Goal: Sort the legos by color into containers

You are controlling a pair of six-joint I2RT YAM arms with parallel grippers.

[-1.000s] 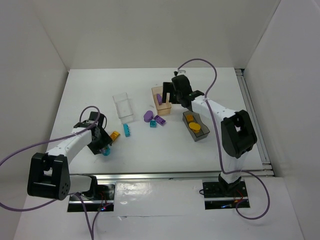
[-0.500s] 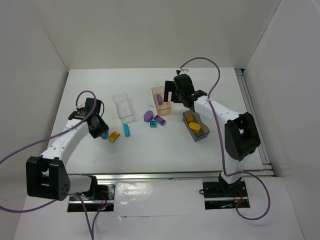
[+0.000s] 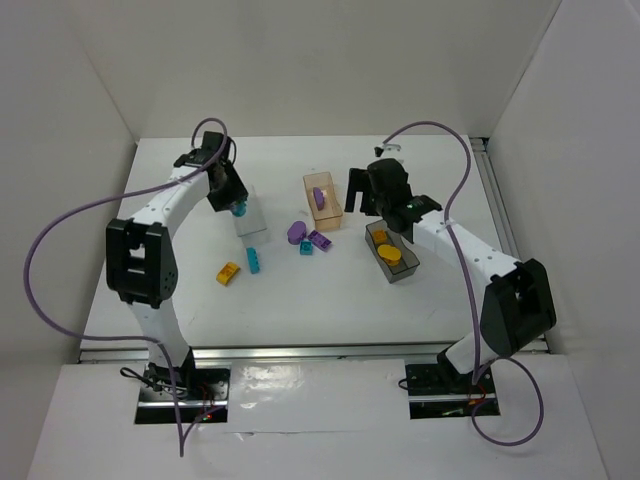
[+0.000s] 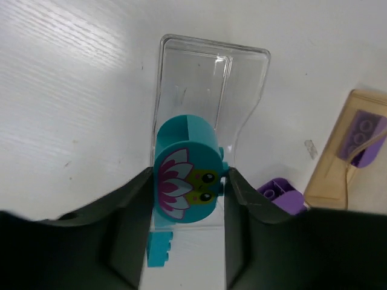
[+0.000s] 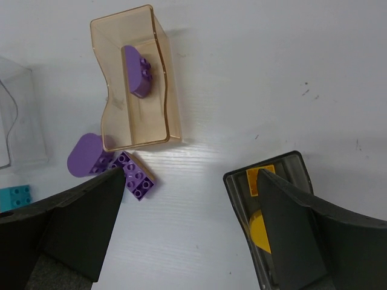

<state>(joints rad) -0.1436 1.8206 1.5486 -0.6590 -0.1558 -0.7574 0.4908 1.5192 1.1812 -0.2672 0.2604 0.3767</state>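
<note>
Closest in, a yellow brick (image 3: 228, 272) and teal brick (image 3: 254, 260) sit loose, the right gripper (image 5: 190, 199) hangs spread wide between the grey bin (image 3: 400, 272) and orange-tan bin (image 5: 163, 90), and farther back the left gripper (image 4: 188, 181) pinches a teal flower-print brick (image 4: 181, 151) over the clear bin (image 4: 242, 78), presumably teal's home.

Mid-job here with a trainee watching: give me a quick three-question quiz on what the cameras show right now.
1. True or false: the left gripper holds a teal lego piece above the clear bin.
2. What lies in the orange-tan bin? A) a yellow brick B) a purple piece C) nothing
3. Short answer: what colour are the legos in the dark grey bin?

Key: 1 true; 2 B; 3 yellow.
</note>
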